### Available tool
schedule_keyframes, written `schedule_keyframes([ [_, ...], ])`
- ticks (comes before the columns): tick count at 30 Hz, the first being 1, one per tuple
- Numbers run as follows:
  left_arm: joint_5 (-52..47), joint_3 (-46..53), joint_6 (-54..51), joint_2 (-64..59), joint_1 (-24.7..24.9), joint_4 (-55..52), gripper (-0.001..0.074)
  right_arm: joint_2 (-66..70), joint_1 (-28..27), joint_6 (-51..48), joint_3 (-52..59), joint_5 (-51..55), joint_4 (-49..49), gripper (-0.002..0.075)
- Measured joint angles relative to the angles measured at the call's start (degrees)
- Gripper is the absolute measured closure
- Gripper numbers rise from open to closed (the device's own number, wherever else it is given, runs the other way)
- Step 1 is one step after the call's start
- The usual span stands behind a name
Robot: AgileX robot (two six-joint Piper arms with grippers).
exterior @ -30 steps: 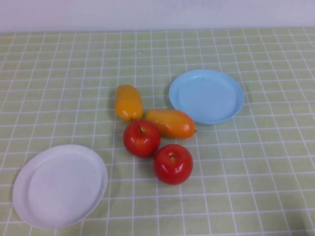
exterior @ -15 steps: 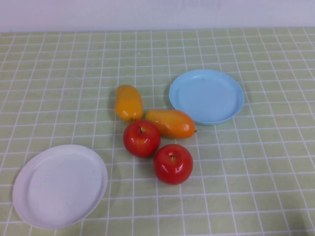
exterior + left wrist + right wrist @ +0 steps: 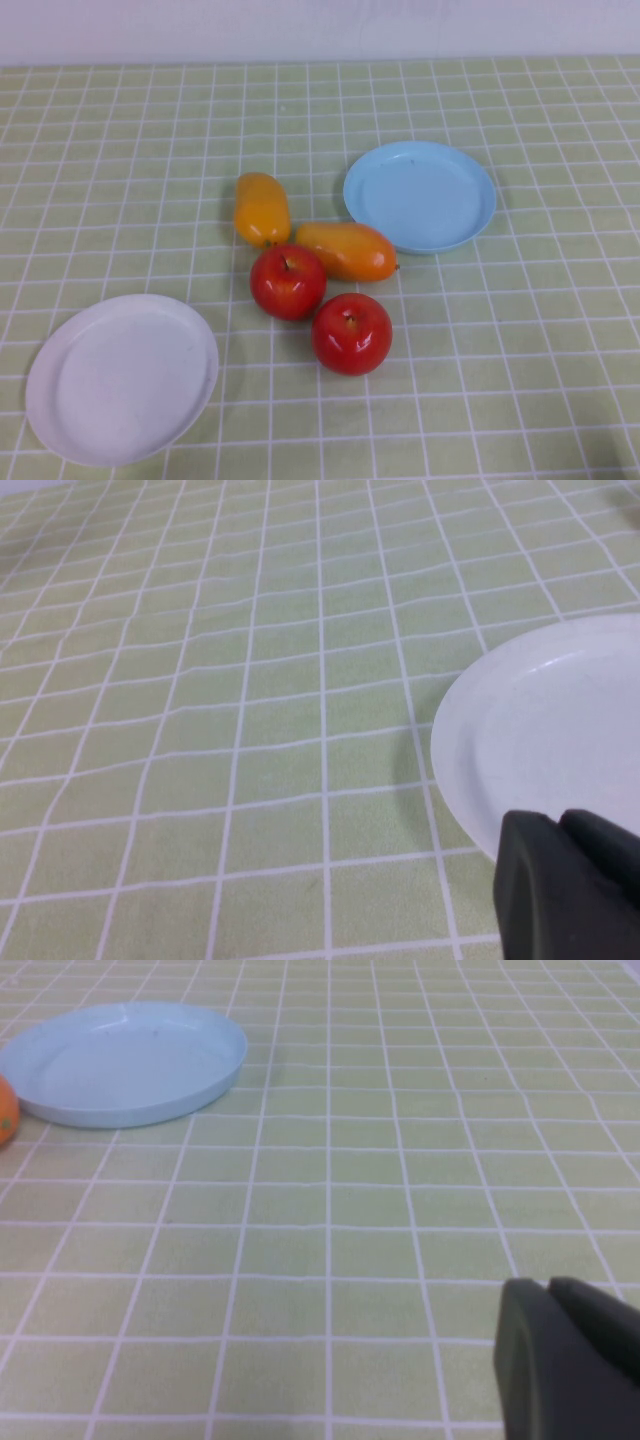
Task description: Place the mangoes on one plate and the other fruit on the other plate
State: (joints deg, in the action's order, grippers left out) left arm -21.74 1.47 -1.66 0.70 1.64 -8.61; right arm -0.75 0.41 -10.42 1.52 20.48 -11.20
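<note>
Nothing had moved since a second earlier; fruit, plates and arms stayed as they were. The left gripper (image 3: 565,880) hung clenched and empty well above the table, short of the white plate (image 3: 122,378) at the table's near left corner. The right gripper (image 3: 570,1355), also clenched on nothing, hovered over bare cloth on the right, well apart from the blue plate (image 3: 420,195). Both plates were bare. The two mangoes (image 3: 262,208) (image 3: 346,250) and two apples (image 3: 288,281) (image 3: 351,333) clustered mid-table, the inner pair touching. I judged sorting hadn't begun. Best start with the outer apple, jaws spread wide and centred, so its neighbours stayed put.
</note>
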Motion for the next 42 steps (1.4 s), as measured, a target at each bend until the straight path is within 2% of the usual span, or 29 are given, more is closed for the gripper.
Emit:
schedule_keyframes([
  [7, 1.8, 0.0, 1.2, 0.0, 0.0, 5.2, 0.0731, 0.0, 0.0, 0.0, 0.0, 0.0, 0.0, 0.0743],
  [16, 11.7, 0.0, 14.4, 0.0, 0.0, 30.7, 0.0731, 0.0, 0.0, 0.0, 0.0, 0.0, 0.0, 0.0743],
  [24, 11.7, -0.2, 14.1, 0.0, 0.0, 35.7, 0.0732, 0.0, 0.0, 0.0, 0.0, 0.0, 0.0, 0.0743],
  [28, 3.6, -5.8, 13.2, -1.8, 0.0, 36.1, 0.0734, 0.0, 0.0, 0.0, 0.0, 0.0, 0.0, 0.0743],
  [31, -4.6, -12.9, 11.0, -7.8, 0.0, 36.0, 0.0735, 0.0, 0.0, 0.0, 0.0, 0.0, 0.0, 0.0743],
  [37, -20.3, -26.7, 0.3, -23.1, 0.0, 35.3, 0.0735, 0.0, 0.0, 0.0, 0.0, 0.0, 0.0, 0.0743],
  [42, -28.4, -35.9, -10.4, -36.1, 0.0, 34.7, 0.0735, 0.0, 0.0, 0.0, 0.0, 0.0, 0.0, 0.0743],
])
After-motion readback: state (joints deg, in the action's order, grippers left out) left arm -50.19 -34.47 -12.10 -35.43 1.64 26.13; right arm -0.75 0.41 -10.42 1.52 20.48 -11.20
